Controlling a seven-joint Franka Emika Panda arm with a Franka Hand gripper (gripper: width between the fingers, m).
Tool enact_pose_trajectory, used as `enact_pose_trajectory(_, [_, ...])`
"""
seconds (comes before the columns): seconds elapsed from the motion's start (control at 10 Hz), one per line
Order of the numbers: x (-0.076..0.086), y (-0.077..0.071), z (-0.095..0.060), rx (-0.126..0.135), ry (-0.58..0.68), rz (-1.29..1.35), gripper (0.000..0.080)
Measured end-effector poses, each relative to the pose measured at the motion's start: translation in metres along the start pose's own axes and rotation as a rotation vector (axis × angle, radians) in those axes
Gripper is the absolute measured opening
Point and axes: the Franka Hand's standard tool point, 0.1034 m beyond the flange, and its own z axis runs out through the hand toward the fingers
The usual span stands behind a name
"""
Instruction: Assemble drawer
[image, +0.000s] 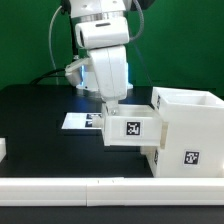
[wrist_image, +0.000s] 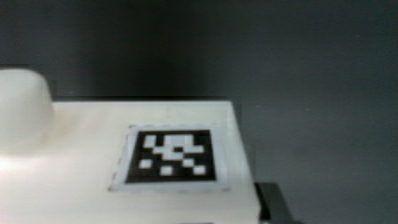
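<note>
The large white cube housing (image: 186, 118) stands at the exterior view's right, with a tag low on its front. A small white tray (image: 130, 129) with a tag sticks out of the housing toward the left. A second white part (image: 150, 160) lies under it. My gripper (image: 112, 108) comes down onto the tray's outer end and looks shut on it. In the wrist view the tray's tagged face (wrist_image: 175, 155) takes up the lower left of the frame. One dark fingertip (wrist_image: 276, 205) shows against the tray's edge; the other is hidden.
The marker board (image: 83, 121) lies on the black table behind the tray. A long white bar (image: 100, 190) runs along the front edge. A small white piece (image: 3, 150) sits at the far left. A rounded white shape (wrist_image: 22, 105) shows in the wrist view.
</note>
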Motion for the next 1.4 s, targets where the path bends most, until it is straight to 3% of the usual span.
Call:
enact_pose_trajectory(0.5, [0.002,0.0081,-0.001,-0.01,-0.008,0.033,0.0038])
enact_pose_trajectory(0.7, [0.0022,0.0048,0.0006,-0.018,-0.006,0.048,0.0038])
enact_pose_trajectory(1.4, [-0.0012,-0.0017,0.0047,-0.006,-0.005,0.057,0.0038])
